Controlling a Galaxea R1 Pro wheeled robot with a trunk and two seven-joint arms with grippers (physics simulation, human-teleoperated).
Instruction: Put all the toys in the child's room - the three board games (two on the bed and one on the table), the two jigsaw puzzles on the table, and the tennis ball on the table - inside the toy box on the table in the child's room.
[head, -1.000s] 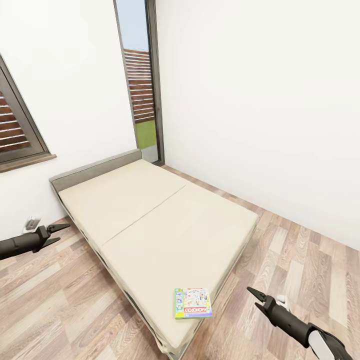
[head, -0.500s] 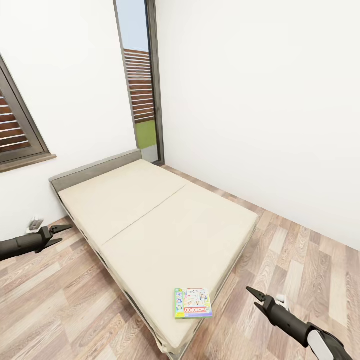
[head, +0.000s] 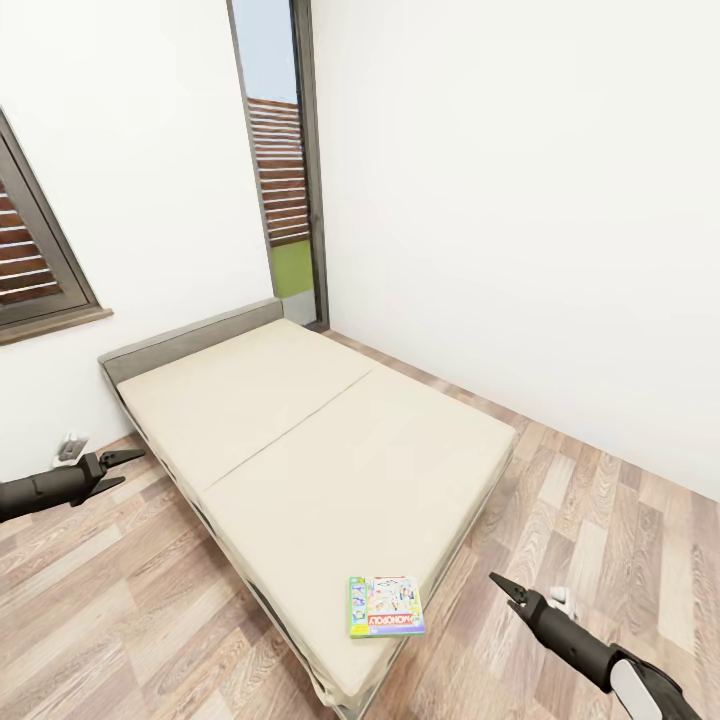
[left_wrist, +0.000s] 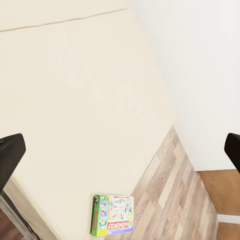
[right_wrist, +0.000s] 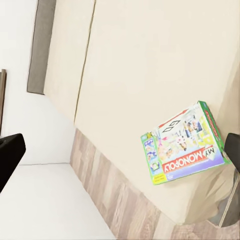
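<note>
Since a second ago, both arms have crept slightly; the bed (head: 330, 450) and camera hold. Left gripper (head: 122, 470) hovers beside the bed, jaws spread, empty. One Monopoly board game (head: 385, 605) lies near the bed's foot corner. Right gripper (head: 505, 590) hovers nearby, jaws spread. Judging by this, collecting remains unfinished.

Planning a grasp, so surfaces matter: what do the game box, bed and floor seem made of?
Game box: likely printed cardboard with a smooth finish, judging by its flat faces and crisp artwork.
Bed: beige mattress, seemingly matte fabric, plain with one seam; headboard grey, material unclear.
Floor: wood-look planks with visible grain and mixed tones.
</note>
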